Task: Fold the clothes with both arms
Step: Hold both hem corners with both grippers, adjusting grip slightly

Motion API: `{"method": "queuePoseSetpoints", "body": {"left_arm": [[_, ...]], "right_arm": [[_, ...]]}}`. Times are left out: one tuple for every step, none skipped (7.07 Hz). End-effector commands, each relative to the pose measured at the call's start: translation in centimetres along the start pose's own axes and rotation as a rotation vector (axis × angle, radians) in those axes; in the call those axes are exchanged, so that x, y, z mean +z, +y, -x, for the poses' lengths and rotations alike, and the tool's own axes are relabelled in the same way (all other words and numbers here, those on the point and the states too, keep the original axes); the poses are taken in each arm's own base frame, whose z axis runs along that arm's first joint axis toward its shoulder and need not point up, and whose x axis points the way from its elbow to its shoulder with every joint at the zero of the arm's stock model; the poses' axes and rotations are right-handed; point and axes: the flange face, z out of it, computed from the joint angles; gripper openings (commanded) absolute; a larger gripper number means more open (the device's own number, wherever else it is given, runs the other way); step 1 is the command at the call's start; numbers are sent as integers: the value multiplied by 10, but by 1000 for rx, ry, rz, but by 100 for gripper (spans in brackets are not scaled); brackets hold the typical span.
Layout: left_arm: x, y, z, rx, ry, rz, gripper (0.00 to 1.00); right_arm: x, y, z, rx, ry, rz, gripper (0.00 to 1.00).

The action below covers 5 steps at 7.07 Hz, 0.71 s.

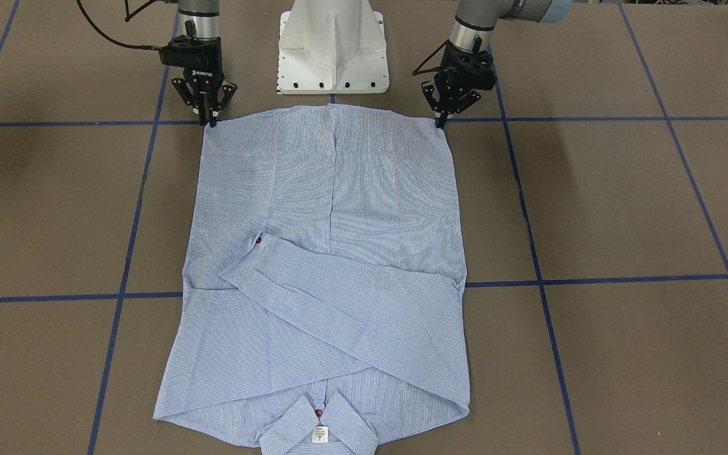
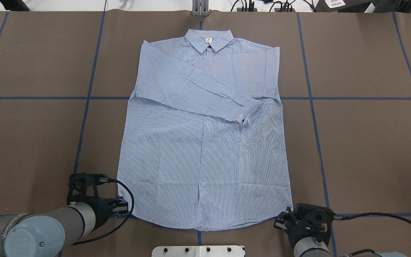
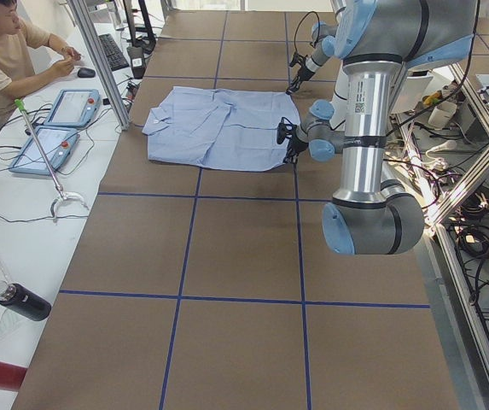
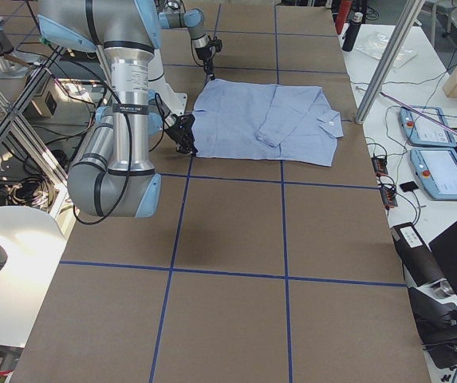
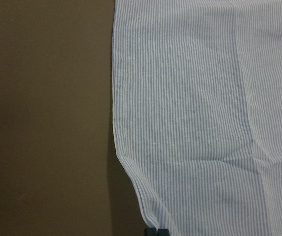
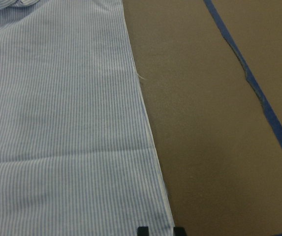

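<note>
One striped shirt (image 1: 332, 265) is lying flat on the brown table (image 1: 623, 208), sleeves folded across. Both grippers are at its hem corners: the left gripper (image 1: 442, 122) with fingers closed on cloth, the right gripper still partly open.

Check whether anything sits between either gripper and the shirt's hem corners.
Nothing visible does. The left gripper and the right gripper each stand with fingertips right at a hem corner of the shirt, only bare brown table around them.
</note>
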Motion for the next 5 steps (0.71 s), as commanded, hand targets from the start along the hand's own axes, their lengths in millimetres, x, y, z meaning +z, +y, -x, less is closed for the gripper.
{"method": "queuePoseSetpoints", "body": {"left_arm": [[0, 0, 0, 0, 1, 0, 0], [0, 0, 0, 0, 1, 0, 0], [0, 0, 0, 0, 1, 2, 0], [-1, 0, -2, -1, 4, 1, 0], [-1, 0, -2, -1, 5, 1, 0]], "right_arm": [[-1, 2, 2, -7, 8, 1, 28], [-1, 3, 2, -8, 8, 0, 21], [0, 3, 1, -9, 11, 0, 21], [1, 3, 1, -10, 12, -1, 20], [1, 3, 1, -10, 12, -1, 14]]}}
